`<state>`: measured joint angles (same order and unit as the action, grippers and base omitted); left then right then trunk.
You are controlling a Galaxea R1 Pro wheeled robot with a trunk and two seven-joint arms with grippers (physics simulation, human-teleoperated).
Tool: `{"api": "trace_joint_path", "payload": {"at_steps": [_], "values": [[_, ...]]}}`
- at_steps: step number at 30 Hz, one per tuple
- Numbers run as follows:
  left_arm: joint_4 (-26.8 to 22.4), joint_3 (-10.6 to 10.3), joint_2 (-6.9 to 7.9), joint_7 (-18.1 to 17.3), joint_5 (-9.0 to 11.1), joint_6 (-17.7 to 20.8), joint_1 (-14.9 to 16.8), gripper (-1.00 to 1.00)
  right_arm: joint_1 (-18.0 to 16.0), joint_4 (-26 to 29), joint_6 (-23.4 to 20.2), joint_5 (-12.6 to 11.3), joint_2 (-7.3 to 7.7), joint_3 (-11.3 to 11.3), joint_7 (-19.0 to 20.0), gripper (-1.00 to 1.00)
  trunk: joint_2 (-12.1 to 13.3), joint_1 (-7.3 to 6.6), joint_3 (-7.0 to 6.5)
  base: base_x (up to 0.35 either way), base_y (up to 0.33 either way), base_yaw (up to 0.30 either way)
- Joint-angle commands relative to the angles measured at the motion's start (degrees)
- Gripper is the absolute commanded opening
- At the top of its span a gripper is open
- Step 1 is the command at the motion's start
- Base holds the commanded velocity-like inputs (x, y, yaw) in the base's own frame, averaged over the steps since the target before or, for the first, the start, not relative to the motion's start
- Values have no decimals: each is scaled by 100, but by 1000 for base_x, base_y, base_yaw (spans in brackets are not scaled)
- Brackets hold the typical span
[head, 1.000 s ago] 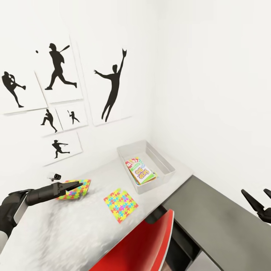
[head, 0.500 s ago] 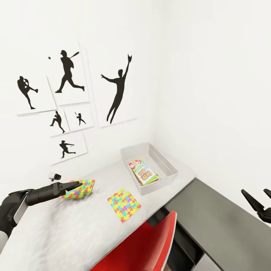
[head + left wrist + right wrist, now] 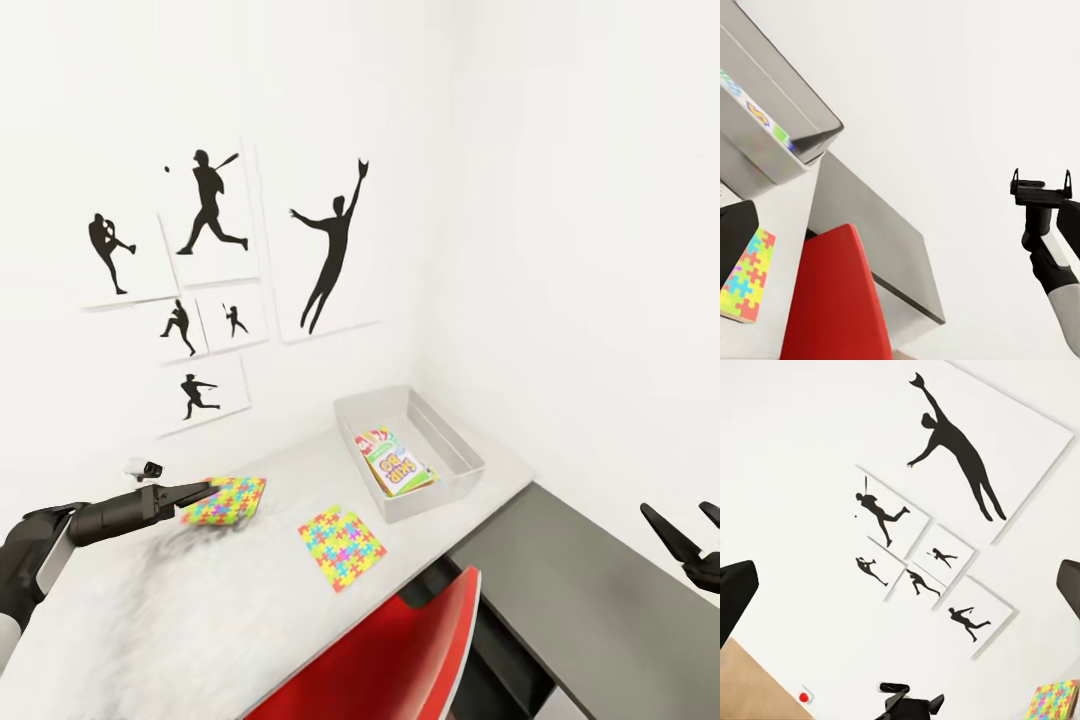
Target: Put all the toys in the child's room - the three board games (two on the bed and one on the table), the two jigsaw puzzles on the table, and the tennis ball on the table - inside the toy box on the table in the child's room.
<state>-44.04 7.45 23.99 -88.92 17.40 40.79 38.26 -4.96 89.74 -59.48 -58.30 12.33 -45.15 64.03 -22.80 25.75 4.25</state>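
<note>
Left end effector (image 3: 198, 490): I see its slim black fingers open and empty; beyond them a jigsaw puzzle (image 3: 226, 499), a thin sheet of bright interlocked pieces, lies on the bench (image 3: 150, 600).
Second puzzle (image 3: 342, 546): lies flat on the pale, faintly marbled top, apart from the first.
Toy box (image 3: 452, 448): shallow grey tray with sloping walls, near the wall corner, holding a printed board game (image 3: 398, 464).
Right end effector (image 3: 688, 535): matte black fingers spread, over the dark-grey cabinet (image 3: 600, 610).
Chair (image 3: 400, 660): glossy red, curved, tucked against the bench.

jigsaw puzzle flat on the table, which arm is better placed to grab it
Left. The left gripper is empty over the table, close to the flat puzzle and toy box. The right gripper hangs open beyond the table's end.
</note>
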Motion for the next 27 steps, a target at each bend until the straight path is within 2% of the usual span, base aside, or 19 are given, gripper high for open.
{"api": "trace_joint_path", "payload": {"at_steps": [1,27], "values": [[1,-4,1,-20,0,61,6,100,-5,0,-20,10,3,-5,19,100,-12,3,3,-59,0,125],[1,2,1,-20,0,61,6,100,-5,0,-20,11,0,-3,18,100,-12,3,-240,-6,0,128]]}}
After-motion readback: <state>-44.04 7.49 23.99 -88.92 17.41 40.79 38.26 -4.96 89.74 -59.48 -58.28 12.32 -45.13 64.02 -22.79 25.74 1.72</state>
